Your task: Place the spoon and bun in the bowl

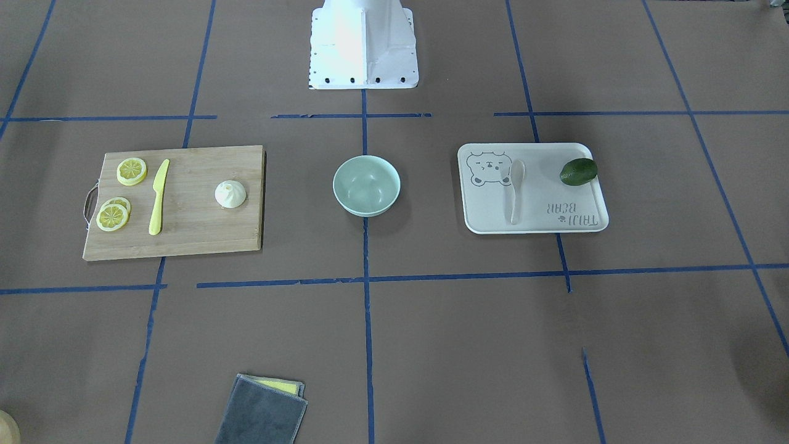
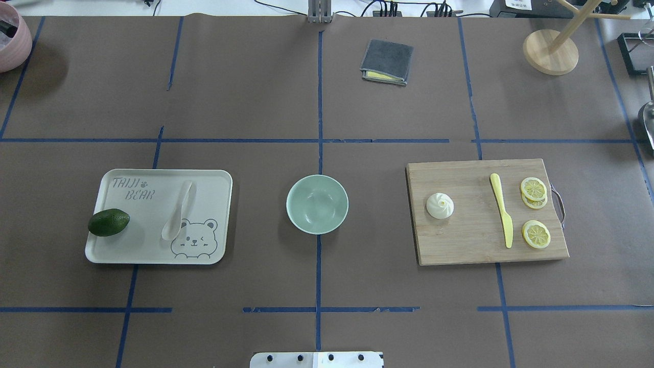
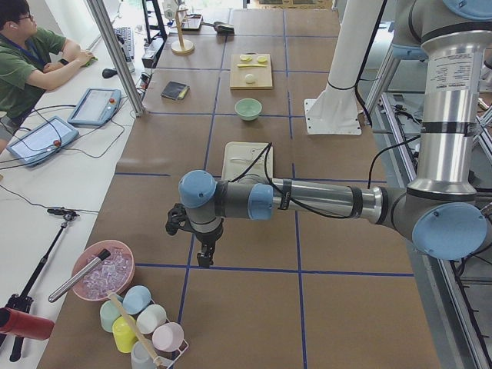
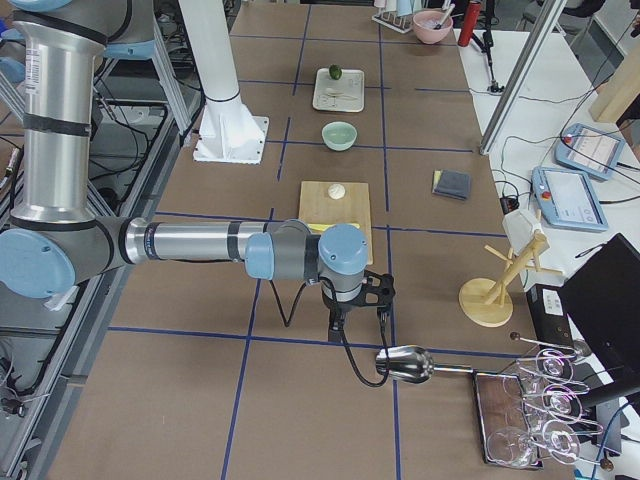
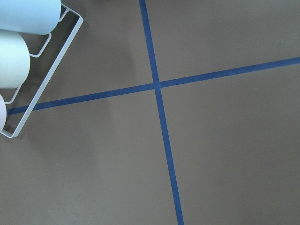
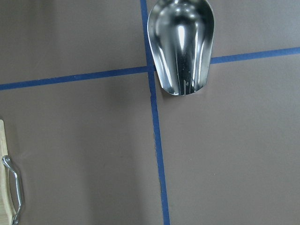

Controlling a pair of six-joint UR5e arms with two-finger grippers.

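Note:
The off-white spoon (image 1: 515, 191) (image 2: 179, 209) lies on a pale tray (image 2: 148, 245) on the robot's left. The white pleated bun (image 1: 230, 194) (image 2: 440, 206) sits on a wooden cutting board (image 2: 470, 240) on the robot's right. The empty mint-green bowl (image 1: 367, 206) (image 2: 317, 204) stands between them at the table's middle. The left gripper (image 3: 204, 257) hangs over the table's left end, far from the tray. The right gripper (image 4: 360, 308) hangs beyond the board at the right end. Both are open. Neither shows in the wrist views.
An avocado (image 2: 108, 222) lies on the tray. A yellow knife (image 2: 502, 209) and lemon slices (image 2: 535, 234) lie on the board. A folded grey cloth (image 2: 387, 61) lies at the far side. A metal scoop (image 6: 180, 44) and a cup rack (image 5: 28, 61) lie at the table's ends.

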